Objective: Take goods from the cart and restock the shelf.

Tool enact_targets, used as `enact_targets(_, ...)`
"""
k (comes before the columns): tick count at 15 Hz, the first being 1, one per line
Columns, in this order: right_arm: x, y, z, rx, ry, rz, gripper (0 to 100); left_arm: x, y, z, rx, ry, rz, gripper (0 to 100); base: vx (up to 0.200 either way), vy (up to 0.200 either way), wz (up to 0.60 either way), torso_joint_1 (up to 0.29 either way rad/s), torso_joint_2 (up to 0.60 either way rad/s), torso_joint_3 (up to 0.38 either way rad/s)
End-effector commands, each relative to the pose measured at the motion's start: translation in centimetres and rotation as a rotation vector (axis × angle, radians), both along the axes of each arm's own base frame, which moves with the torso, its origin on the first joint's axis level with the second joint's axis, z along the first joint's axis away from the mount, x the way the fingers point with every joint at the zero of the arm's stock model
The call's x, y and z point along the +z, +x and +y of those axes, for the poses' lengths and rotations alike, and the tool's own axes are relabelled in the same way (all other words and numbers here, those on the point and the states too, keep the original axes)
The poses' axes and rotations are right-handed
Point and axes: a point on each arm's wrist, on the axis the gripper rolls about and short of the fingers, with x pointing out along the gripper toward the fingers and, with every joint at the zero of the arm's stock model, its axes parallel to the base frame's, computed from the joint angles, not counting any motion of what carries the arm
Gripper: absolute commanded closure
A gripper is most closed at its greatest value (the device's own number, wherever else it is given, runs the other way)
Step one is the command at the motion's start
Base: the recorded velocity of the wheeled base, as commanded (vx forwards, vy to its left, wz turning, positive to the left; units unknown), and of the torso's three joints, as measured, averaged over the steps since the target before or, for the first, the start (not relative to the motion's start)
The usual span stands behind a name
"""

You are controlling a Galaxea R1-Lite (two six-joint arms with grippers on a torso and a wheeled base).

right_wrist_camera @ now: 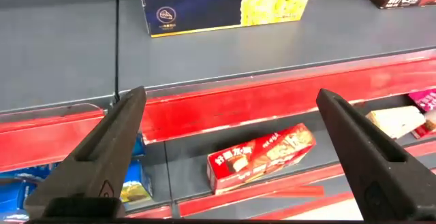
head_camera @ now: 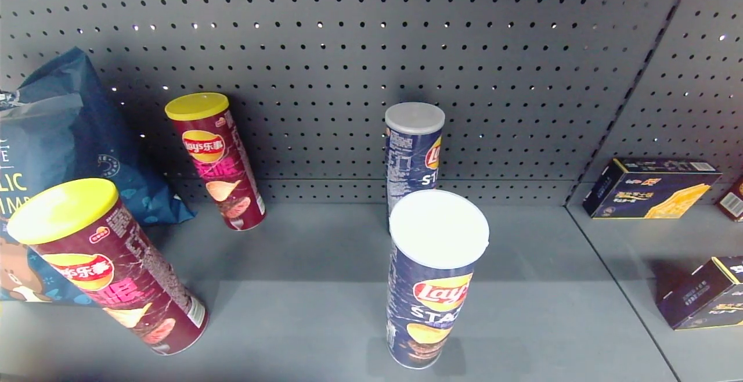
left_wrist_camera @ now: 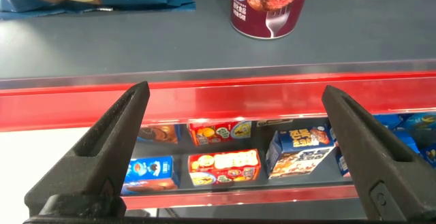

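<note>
Front blue can (head_camera: 434, 295) partly hides rear blue can (head_camera: 413, 152).

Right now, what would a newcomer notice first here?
The front maroon can at near left and front navy can at centre loom largest on the shelf. A back maroon can and back navy can stand by the pegboard, and a blue bag sits at far left.

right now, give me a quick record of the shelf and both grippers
shelf: grey, pegboard back
front maroon can: yellow lid, standing, left
rear maroon can: yellow lid, near the back
front blue can: white lid, middle
rear blue can: grey lid, directly behind it
blue bag: far left
boxes: dark, section to the right
left gripper: open, empty
right gripper: open, empty
</note>
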Motion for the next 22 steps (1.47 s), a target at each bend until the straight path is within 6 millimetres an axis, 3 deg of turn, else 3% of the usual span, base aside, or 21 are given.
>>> enact_targets(1, -0.07, 0.02, 0.00, 0.001, 0.001, 0.004, 0, -0.01, 0.00, 0.00, 0.000, 0.000, 0.000, 0, 0.000, 0.000, 0.00, 0.000, 0.00, 0.000)
enact_targets(3, -0.07, 0.03, -0.04, 0.023, 0.002, 0.010, 0, -0.01, 0.00, 0.00, 0.000, 0.000, 0.000, 0, 0.000, 0.000, 0.00, 0.000, 0.00, 0.000)
enact_targets(6, -0.15, -0.37, -0.35, 0.224, -0.005, -0.043, 0, -0.01, 0.01, 0.00, 0.000, 0.000, 0.002, 0, 0.000, 0.000, 0.00, 0.000, 0.00, 0.000)
enact_targets(22, -0.24, -0.69, -0.35, 0.236, -0.006, -0.087, 0, -0.01, 0.00, 0.00, -0.002, 0.000, 0.000, 0, 0.000, 0.000, 0.00, 0.000, 0.00, 0.000)
